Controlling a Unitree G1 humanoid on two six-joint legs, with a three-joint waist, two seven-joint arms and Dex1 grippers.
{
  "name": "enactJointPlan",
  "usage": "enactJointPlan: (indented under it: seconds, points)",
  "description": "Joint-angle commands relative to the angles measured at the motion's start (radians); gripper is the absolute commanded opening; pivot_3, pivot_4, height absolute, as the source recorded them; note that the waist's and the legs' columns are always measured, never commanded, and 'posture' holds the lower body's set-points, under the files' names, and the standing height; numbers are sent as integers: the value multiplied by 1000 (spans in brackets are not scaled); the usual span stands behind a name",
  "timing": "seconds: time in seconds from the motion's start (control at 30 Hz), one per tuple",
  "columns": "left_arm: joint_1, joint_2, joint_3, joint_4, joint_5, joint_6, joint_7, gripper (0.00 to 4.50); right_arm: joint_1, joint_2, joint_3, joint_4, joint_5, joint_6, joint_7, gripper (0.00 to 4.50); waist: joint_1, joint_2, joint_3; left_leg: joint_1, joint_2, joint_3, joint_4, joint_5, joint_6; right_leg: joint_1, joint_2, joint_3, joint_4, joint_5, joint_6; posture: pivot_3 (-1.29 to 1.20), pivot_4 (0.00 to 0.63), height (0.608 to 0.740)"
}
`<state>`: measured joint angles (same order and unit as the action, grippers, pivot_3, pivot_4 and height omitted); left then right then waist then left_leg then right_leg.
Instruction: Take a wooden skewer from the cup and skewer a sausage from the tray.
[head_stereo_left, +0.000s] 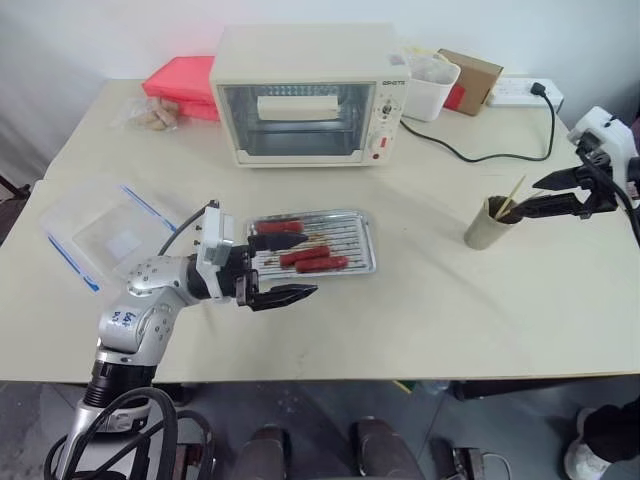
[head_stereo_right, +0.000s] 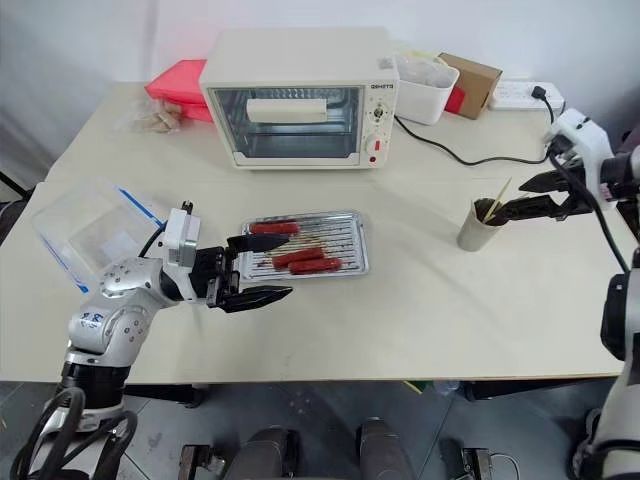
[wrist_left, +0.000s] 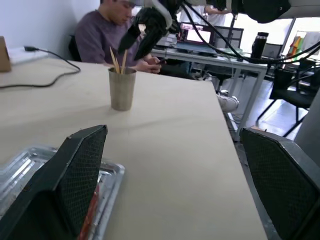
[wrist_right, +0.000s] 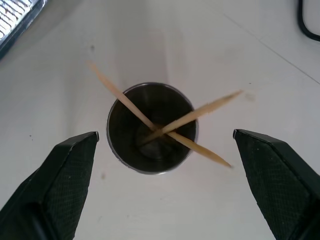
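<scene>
The tan-grey cup (head_stereo_left: 487, 232) stands on the table's right side, with three wooden skewers (wrist_right: 120, 97) leaning apart inside it. My right gripper (head_stereo_left: 530, 196) hovers open just above the cup's rim; in the right wrist view its fingers (wrist_right: 70, 170) flank the cup (wrist_right: 130, 130) without touching it. The silver tray (head_stereo_left: 355, 215) lies mid-table and holds three red-brown sausages (head_stereo_left: 304, 256) on its rack. My left gripper (head_stereo_left: 311, 264) stands open at the tray's left end, pointing to the right, with nothing between its fingers.
A cream toaster oven (head_stereo_left: 310, 95) stands at the back, with a red box (head_stereo_left: 185, 80), a white tub (head_stereo_left: 432, 85), a cardboard box (head_stereo_left: 470, 75) and a power strip (head_stereo_left: 520, 92) with a black cable (head_stereo_left: 480, 155). A clear box with blue clips (head_stereo_left: 105, 235) lies left. A person (wrist_left: 100, 30) sits beyond the table.
</scene>
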<state>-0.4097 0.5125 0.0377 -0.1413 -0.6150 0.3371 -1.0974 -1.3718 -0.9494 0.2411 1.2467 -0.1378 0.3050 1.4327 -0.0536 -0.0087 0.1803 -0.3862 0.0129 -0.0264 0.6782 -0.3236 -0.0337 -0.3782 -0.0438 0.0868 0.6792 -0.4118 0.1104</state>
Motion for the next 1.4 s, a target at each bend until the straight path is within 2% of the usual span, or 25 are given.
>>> enactJointPlan:
  seconds: [0.03, 0.2, 0.3, 0.7, 1.03, 1.23, 1.4]
  points:
    - [22, 0, 15, -46, 1, -20, 17, 4492, -38, -9, -8, 18, -32, -26, -3, 4500, 0, 0, 0, 0, 0, 0, 0, 0, 0, 0, 0, 0, 0, 0, 0, 0, 150, 740]
    - [38, 3, 17, -60, -5, -23, 33, 4492, -54, 10, -25, 40, -57, -45, -22, 4500, -1, 0, 0, 0, 0, 0, 1, 0, 0, 0, 0, 0, 1, 0, 0, 0, 150, 740]
    - [42, 4, 17, -65, -6, -22, 39, 4500, -61, 21, -34, 46, -64, -57, -34, 3952, -2, 0, 0, 0, 0, 0, 1, 0, 0, 0, 0, 0, 1, 0, 0, 0, 150, 740]
    - [66, 11, 25, -87, -13, -18, 63, 4500, -80, 41, -43, 55, -77, -71, -33, 10, -3, 0, 0, 0, 0, 0, 1, 0, 0, 0, 0, 0, 1, 0, 0, 0, 150, 740]
    - [59, -8, 11, -73, -7, -30, 73, 4500, -162, 14, -7, 49, -120, -85, 92, 10, -2, 0, 0, 0, 0, 0, 1, 0, 0, -1, 0, 0, 2, 0, 0, 0, 150, 740]
    - [56, -22, 3, -55, 3, -43, 66, 4500, -243, -56, 35, 43, -187, -123, 170, 10, 1, 0, 0, 0, 0, 0, 1, 0, 0, -1, 0, 0, 1, 0, 0, 0, 150, 740]
    - [46, -31, -4, -30, 12, -57, 56, 4500, -318, -119, 39, 39, -206, -158, 181, 10, 1, 0, 0, -1, -1, 0, 1, 0, 0, -1, 0, 0, 1, 0, 0, 0, 150, 740]
